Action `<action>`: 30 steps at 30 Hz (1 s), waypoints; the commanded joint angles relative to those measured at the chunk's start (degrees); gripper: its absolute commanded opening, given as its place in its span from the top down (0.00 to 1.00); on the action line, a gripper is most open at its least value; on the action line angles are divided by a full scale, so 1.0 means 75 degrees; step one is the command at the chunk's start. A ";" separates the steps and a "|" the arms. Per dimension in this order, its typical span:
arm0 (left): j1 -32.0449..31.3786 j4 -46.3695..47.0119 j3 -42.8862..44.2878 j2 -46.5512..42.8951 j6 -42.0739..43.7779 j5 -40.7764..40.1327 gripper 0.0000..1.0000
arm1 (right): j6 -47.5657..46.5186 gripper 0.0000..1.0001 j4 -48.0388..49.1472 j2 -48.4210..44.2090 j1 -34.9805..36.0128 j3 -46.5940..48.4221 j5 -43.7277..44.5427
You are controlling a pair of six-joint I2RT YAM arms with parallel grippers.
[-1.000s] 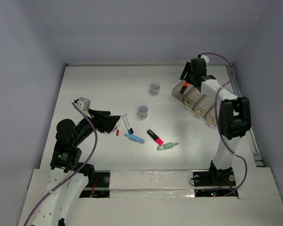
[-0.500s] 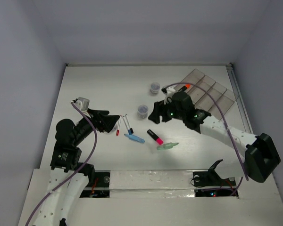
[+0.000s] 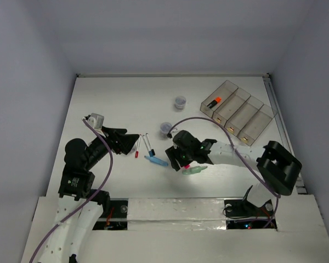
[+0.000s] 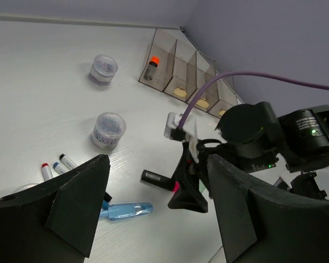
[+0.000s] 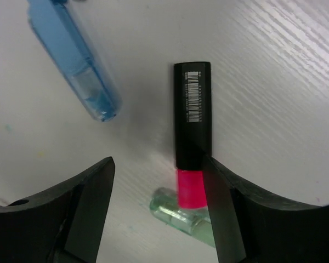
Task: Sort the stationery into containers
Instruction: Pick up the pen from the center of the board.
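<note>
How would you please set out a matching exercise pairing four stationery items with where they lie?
Items: 1 orange highlighter; 2 pink highlighter; 3 blue marker; 4 white pens.
Places: A under the open right claw; B just ahead of the left claw; C in the end bin; D on the table between both claws.
Pairs: 1-C; 2-A; 3-D; 4-B.

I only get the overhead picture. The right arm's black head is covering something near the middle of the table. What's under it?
Observer: The pink-black highlighter, lying flat between the open fingers of the right tool, not gripped.
Operator: Is anything crowding it?
Observer: Its pink end appears to sit right against the pale-green tube; the light-blue marker lies apart, outside the fingers.
Operator: Any writing on it?
Observer: A white barcode label on its black part.
</note>
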 commanded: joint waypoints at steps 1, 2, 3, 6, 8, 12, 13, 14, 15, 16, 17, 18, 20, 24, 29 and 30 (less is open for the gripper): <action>0.0073 0.0386 -0.0091 0.0040 0.0000 0.0182 0.31 | -0.0084 0.32 -0.0338 0.0421 0.0054 0.0567 0.1007; 0.0073 0.0386 -0.0103 0.0052 0.0012 0.0194 0.30 | -0.0061 0.34 -0.0361 0.0468 0.0054 0.0602 0.1344; 0.0073 0.0386 -0.0091 0.0052 0.0012 0.0194 0.30 | -0.0060 0.35 -0.0350 0.0492 0.0054 0.0603 0.1499; 0.0073 0.0386 -0.0103 0.0064 0.0000 0.0205 0.28 | -0.0119 0.36 -0.0420 0.0574 0.0054 0.0673 0.1863; 0.0073 0.0386 -0.0091 0.0075 0.0000 0.0229 0.28 | -0.0189 0.37 -0.0420 0.0644 0.0054 0.0720 0.1840; 0.0073 0.0397 -0.0103 0.0064 0.0012 0.0229 0.28 | -0.0201 0.48 -0.0303 0.0855 0.0054 0.0743 0.1852; 0.0073 0.0386 -0.0103 0.0064 0.0012 0.0252 0.28 | -0.0213 0.51 -0.0268 0.0925 0.0054 0.0743 0.1852; 0.0073 0.0397 -0.0103 0.0075 0.0012 0.0241 0.28 | -0.0201 0.56 -0.0210 0.1053 0.0054 0.0767 0.1875; 0.0073 0.0409 -0.0103 0.0076 0.0012 0.0241 0.28 | -0.0201 0.60 -0.0198 0.1124 0.0054 0.0802 0.1852; 0.0073 0.0409 -0.0103 0.0076 0.0000 0.0252 0.28 | -0.0189 0.64 -0.0151 0.1194 0.0054 0.0860 0.1852; 0.0073 0.0409 -0.0103 0.0076 0.0000 0.0264 0.28 | -0.0189 0.69 -0.0093 0.1334 0.0054 0.0884 0.1921; 0.0073 0.0397 -0.0103 0.0076 0.0012 0.0252 0.28 | -0.0201 0.75 -0.0057 0.1417 0.0054 0.0919 0.2015; 0.0073 0.0397 -0.0114 0.0076 0.0012 0.0264 0.28 | -0.0247 0.83 -0.0057 0.1511 -0.0051 0.1059 0.2249; 0.0073 0.0397 -0.0103 0.0052 0.0000 0.0241 0.28 | -0.0283 0.87 0.0352 0.1126 -0.0601 0.1247 0.2577; 0.0073 0.0374 -0.0103 0.0075 0.0000 0.0205 0.29 | -0.0096 0.89 0.1067 0.0049 -0.1889 0.1411 0.2497; 0.0073 0.0362 -0.0103 0.0087 0.0012 0.0205 0.29 | -0.0061 0.89 0.1126 -0.0023 -0.2437 0.1481 0.2392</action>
